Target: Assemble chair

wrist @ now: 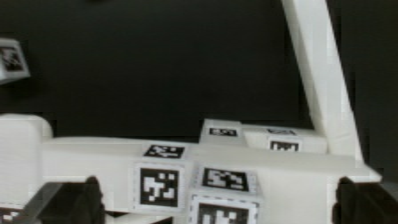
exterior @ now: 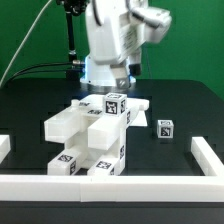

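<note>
The chair stands partly built in the middle of the black table, looking hard, light and smooth, best held by a flat side, and the gripper is open right over it.

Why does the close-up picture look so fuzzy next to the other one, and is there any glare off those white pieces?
Wrist view: soft all over; the chunky matte white plastic chair parts fill the lower part of the frame, their tags still readable, the dark gripper fingers most blurred. Exterior view: sharper; the same white parts are lit evenly, nearly bleached, against the black table; the small white tagged cube stays readable.
</note>
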Robot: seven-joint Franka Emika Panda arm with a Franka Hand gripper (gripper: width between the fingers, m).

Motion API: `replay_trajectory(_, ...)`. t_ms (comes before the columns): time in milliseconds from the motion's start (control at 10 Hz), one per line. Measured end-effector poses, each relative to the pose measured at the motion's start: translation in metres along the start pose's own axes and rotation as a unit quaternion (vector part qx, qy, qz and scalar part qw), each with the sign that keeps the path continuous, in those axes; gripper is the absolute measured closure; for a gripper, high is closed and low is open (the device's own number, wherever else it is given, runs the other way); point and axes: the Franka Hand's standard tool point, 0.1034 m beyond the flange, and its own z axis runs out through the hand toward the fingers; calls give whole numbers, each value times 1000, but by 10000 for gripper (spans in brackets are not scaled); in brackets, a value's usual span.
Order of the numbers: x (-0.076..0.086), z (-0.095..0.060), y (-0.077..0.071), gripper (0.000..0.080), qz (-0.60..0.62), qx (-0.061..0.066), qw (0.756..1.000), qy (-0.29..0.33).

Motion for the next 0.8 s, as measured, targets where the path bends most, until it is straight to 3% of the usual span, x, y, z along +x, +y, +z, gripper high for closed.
replay_trajectory(500, -3, 3, 2, 150, -4, -3, 1000, 1)
replay_trajectory(600, -12, 3, 6, 150, -14, -4, 1000, -1)
replay_trajectory(800, -44, 2, 37, 150, -38, -12, 999, -7)
